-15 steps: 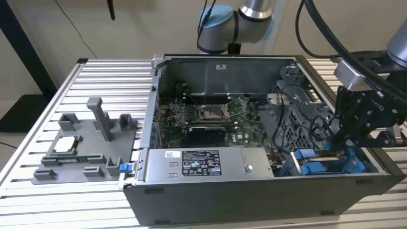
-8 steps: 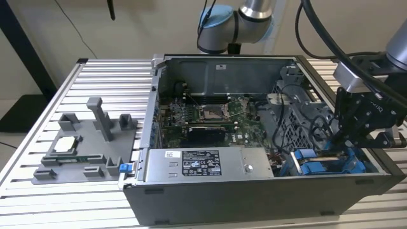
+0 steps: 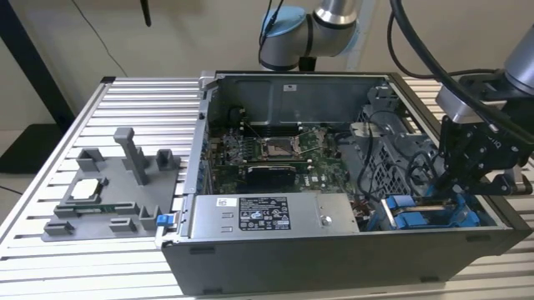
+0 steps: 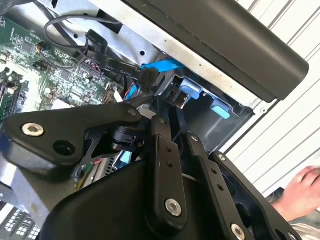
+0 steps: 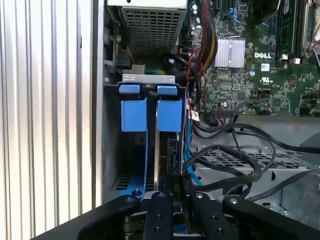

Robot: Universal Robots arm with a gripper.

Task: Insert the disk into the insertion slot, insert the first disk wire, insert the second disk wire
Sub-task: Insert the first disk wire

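Observation:
An open computer case lies on a slatted table. My black gripper reaches down into its corner at the exterior view's right, over the insertion slot with blue clips. In the first wrist view the disk stands edge-on in the slot, beside two blue tabs. My gripper is shut on a disk wire's plug, at the end of the disk. A blue flat wire and a black wire plug show beyond the gripper.
A grey box with a white sticker sits beside the slot, with the motherboard behind it. A perforated cage and loose black cables crowd the slot's side. A grey fixture holds parts on the table. A person's hand rests outside the case.

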